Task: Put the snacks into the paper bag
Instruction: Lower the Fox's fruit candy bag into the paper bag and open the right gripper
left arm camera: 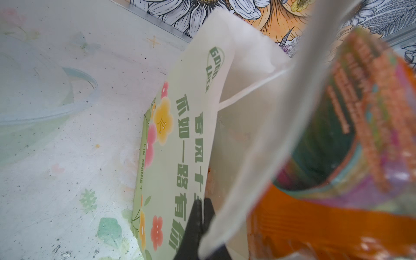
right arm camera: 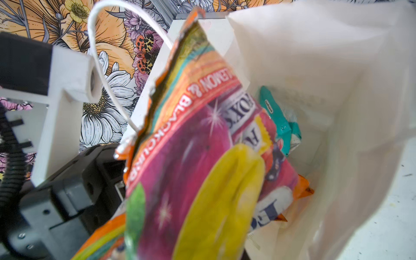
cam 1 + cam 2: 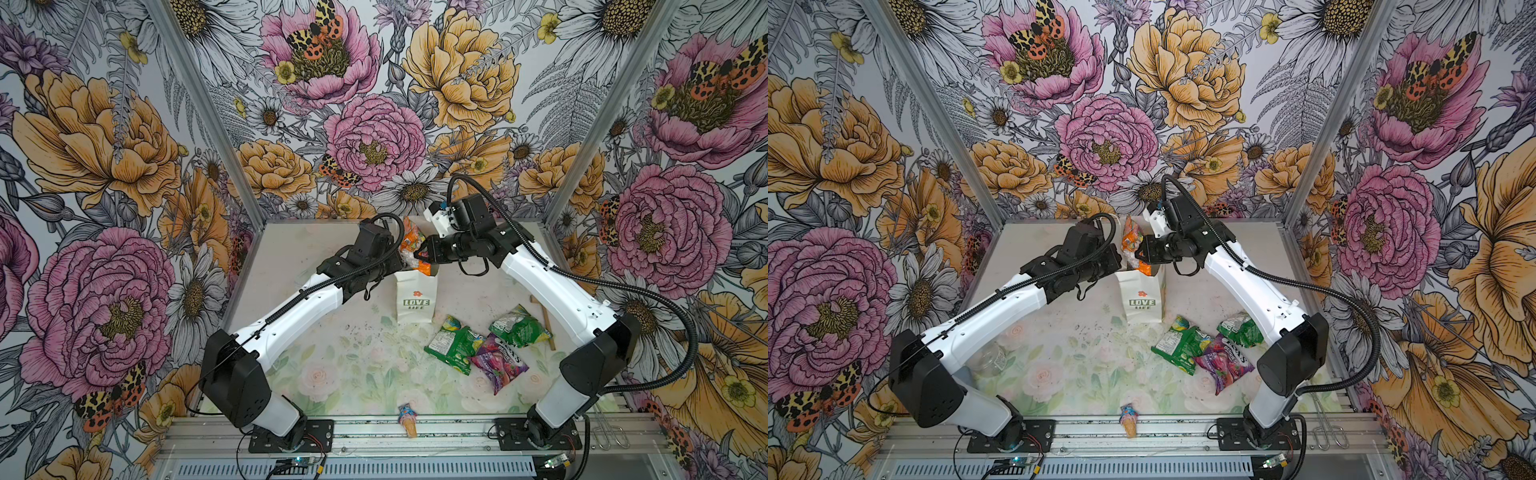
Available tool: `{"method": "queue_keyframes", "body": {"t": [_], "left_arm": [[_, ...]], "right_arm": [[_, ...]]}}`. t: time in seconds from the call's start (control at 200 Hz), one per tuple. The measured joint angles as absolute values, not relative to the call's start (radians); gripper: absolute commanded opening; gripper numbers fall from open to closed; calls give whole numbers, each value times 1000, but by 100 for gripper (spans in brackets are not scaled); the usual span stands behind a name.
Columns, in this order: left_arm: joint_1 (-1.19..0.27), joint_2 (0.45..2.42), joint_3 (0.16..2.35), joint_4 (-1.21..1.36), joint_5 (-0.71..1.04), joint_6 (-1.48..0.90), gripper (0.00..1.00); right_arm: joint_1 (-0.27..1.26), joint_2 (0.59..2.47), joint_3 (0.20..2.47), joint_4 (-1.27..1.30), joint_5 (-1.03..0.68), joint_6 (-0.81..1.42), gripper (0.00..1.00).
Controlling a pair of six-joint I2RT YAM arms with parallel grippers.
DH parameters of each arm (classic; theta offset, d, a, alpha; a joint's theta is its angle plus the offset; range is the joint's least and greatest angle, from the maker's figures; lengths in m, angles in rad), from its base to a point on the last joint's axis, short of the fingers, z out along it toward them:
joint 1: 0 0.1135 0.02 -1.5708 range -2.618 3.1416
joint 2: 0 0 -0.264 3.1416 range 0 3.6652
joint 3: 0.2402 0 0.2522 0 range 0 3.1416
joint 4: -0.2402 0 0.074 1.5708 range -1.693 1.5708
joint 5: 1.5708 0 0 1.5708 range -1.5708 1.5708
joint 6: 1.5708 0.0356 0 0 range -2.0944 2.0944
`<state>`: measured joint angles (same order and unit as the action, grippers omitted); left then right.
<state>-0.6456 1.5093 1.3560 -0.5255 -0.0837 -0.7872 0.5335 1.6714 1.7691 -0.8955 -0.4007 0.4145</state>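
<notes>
The white paper bag (image 3: 414,305) stands upright mid-table, "LOVE LIFE" print facing the front. My left gripper (image 1: 203,213) is shut on its rim, one black finger on each side of the bag wall (image 1: 180,144). My right gripper (image 3: 424,254) is shut on a pink-and-yellow snack packet with orange edges (image 2: 202,157), held tilted with its lower end in the bag's mouth; the packet hides the fingertips in the right wrist view. A teal packet (image 2: 281,126) lies inside the bag. Two green packets (image 3: 451,343) (image 3: 519,326) and a purple one (image 3: 498,361) lie on the table to the front right.
An ice-cream-cone trinket (image 3: 407,419) lies at the front edge. A wooden stick (image 3: 545,322) lies by the right arm, a clear glass jar (image 3: 990,359) under the left arm. Wire tongs (image 3: 609,432) rest on the front rail. Floral walls enclose three sides.
</notes>
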Motion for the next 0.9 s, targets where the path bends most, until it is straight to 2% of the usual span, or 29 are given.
{"method": "queue_keyframes", "body": {"t": [0.215,0.435,0.681,0.901], "left_arm": [[-646,1509,1356,-525,-84,-787,0],[-646,1509,1356,-525,-84,-787,0],[-646,1509,1356,-525,-84,-787,0],[-646,1509,1356,-525,-83,-787,0]], "right_arm": [[533,1636,1769,-901,-432,432,1],[533,1633,1769,-909,-440,436,7],[533,1633,1769,-909,-440,436,27],[533,1633,1769,-909,-426,438,33]]}}
